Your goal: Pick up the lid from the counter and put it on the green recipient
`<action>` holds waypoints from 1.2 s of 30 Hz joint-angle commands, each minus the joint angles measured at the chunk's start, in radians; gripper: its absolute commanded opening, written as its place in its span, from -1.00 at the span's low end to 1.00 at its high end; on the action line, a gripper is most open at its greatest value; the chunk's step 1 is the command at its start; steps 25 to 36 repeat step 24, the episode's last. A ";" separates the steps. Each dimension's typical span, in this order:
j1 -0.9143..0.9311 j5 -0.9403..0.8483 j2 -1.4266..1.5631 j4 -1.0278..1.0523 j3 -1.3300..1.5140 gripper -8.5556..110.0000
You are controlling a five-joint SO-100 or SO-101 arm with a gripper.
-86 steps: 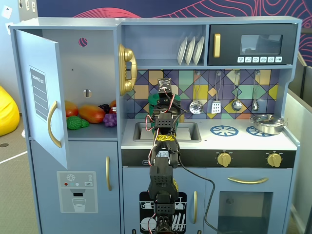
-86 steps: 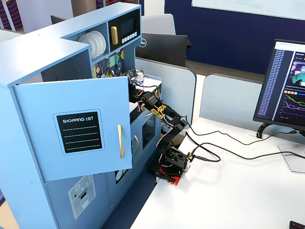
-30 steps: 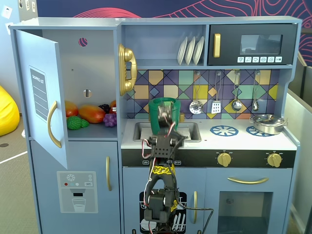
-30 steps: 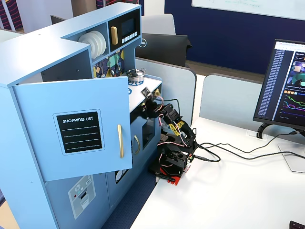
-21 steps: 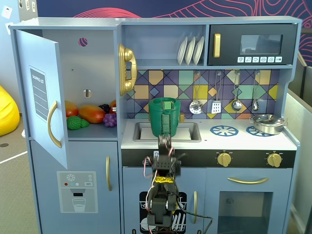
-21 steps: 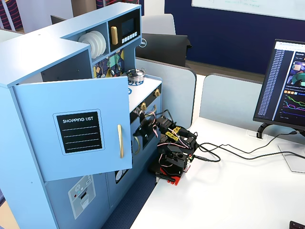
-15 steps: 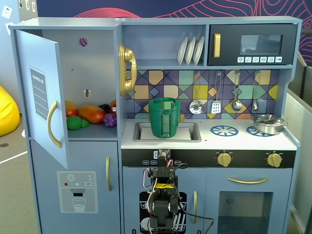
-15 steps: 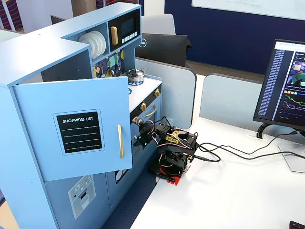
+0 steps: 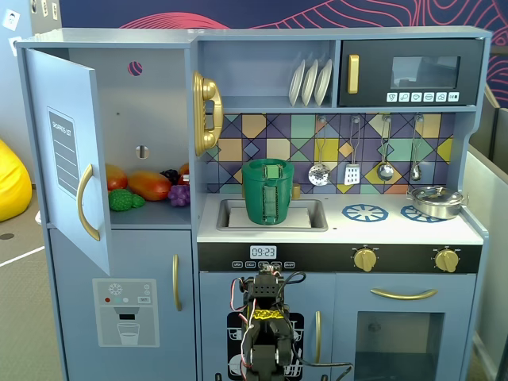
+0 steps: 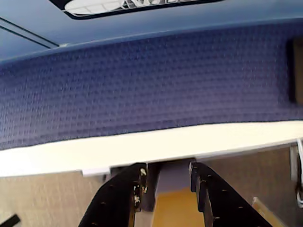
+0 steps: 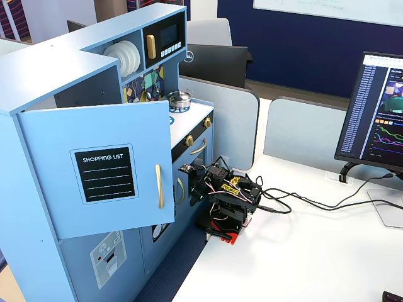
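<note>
The green recipient (image 9: 268,194), a tall dark green pot with a ribbed strap handle on its front, stands in the sink of the toy kitchen. A flat green disc with a small raised handle, the lid (image 9: 268,167), appears to lie on its mouth. My arm (image 9: 266,317) is folded low in front of the kitchen, well below the counter; it also shows in the other fixed view (image 11: 227,195). In the wrist view my gripper (image 10: 168,168) is open and empty, facing the dark blue carpet. The open door hides the pot in that second fixed view.
A shallow silver pot (image 9: 436,200) sits on the right burner, next to a blue burner ring (image 9: 365,212). The cupboard door (image 9: 70,159) stands open at the left, with toy fruit (image 9: 147,186) inside. A monitor (image 11: 381,113) and cables (image 11: 315,201) are on the white desk.
</note>
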 commanded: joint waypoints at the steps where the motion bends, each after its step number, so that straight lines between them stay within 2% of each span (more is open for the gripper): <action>1: -0.009 0.066 0.003 0.181 -0.005 -0.82; 36: 0.003 0.048 0.003 0.184 -0.005 -0.80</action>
